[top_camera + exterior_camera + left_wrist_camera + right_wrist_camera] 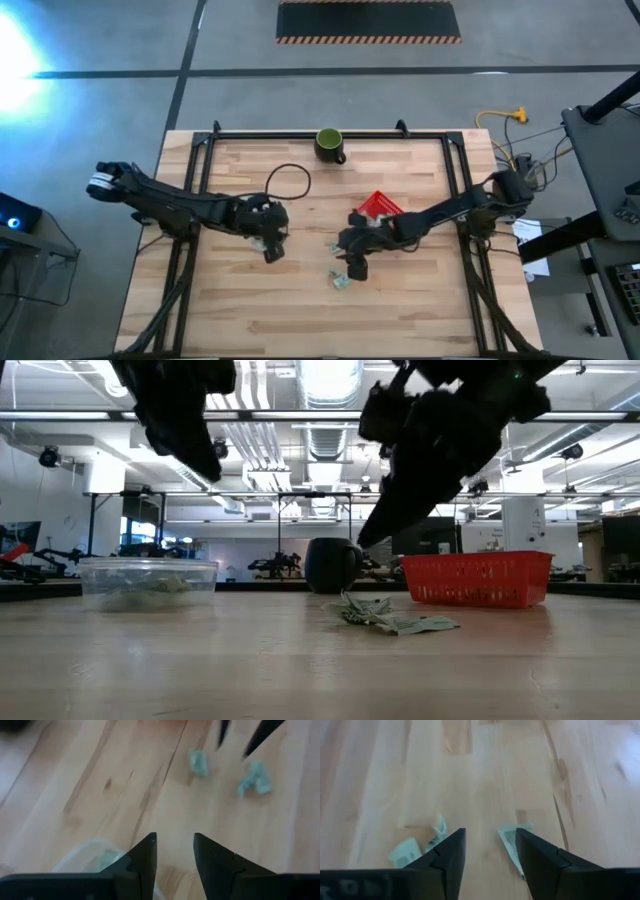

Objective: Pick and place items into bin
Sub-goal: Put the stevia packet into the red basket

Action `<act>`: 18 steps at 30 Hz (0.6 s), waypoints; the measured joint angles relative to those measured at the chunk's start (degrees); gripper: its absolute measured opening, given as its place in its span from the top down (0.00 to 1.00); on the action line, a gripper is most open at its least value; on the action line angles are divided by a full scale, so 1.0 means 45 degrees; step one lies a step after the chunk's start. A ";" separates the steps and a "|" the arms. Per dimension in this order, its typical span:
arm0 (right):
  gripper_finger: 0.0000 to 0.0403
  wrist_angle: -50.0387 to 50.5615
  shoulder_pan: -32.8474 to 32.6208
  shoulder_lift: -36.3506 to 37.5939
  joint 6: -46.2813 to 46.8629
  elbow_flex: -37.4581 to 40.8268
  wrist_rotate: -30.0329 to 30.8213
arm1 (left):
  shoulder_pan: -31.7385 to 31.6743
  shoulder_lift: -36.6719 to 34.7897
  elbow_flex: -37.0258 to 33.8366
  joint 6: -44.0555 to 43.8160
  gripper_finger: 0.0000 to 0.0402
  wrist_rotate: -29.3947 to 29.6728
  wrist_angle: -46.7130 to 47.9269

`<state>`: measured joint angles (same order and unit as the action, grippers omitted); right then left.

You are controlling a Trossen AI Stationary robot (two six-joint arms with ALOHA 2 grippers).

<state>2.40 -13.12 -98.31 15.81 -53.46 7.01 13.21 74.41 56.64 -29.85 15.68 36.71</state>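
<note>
The right gripper (356,268) is hanging just above the green-and-white packets (385,615), which are lying loose on the wooden tabletop (420,310) in front of the red basket (478,578); its jaws are standing open with nothing between them, packets showing beside each tip. The left gripper (272,250) is hovering over the clear plastic tub (148,582), which is holding some packets, its jaws narrowly parted and empty.

2 dark arms (190,208) — black, tapered fingers (447,860)
</note>
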 joint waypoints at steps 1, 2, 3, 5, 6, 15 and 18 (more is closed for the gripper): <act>0.59 0.0047 0.0041 -0.0143 0.0004 -0.0039 -0.0003 | 0.0016 -0.0039 0.0000 0.0000 0.72 0.0001 -0.0300; 0.58 0.0091 0.0084 -0.0347 0.0000 -0.0122 0.0005 | 0.0040 -0.0095 0.0000 0.0018 0.72 0.0006 -0.0715; 0.57 0.0067 0.0134 -0.0544 0.0002 -0.0236 0.0005 | 0.0090 -0.0124 0.0000 0.0029 0.72 0.0010 -0.0952; 0.57 0.0098 0.0221 -0.0906 0.0003 -0.0399 0.0010 | 0.0156 -0.0154 0.0000 0.0039 0.72 0.0015 -0.1373; 0.56 0.0114 0.0265 -0.1049 -0.0001 -0.0513 0.0006 | 0.0174 -0.0156 0.0003 0.0043 0.72 0.0018 -0.1603; 0.55 0.1284 0.0564 -0.2009 -0.0504 -0.1561 0.0451 | 0.0306 -0.0120 -0.0154 0.0034 0.72 0.0025 -0.1725; 0.55 0.1528 0.0691 -0.2097 -0.0612 -0.1670 0.0476 | 0.0330 -0.0117 -0.0178 0.0029 0.72 0.0040 -0.1749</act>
<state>9.28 -10.00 -107.74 13.06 -60.97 9.15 14.69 73.89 55.84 -29.71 15.86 28.84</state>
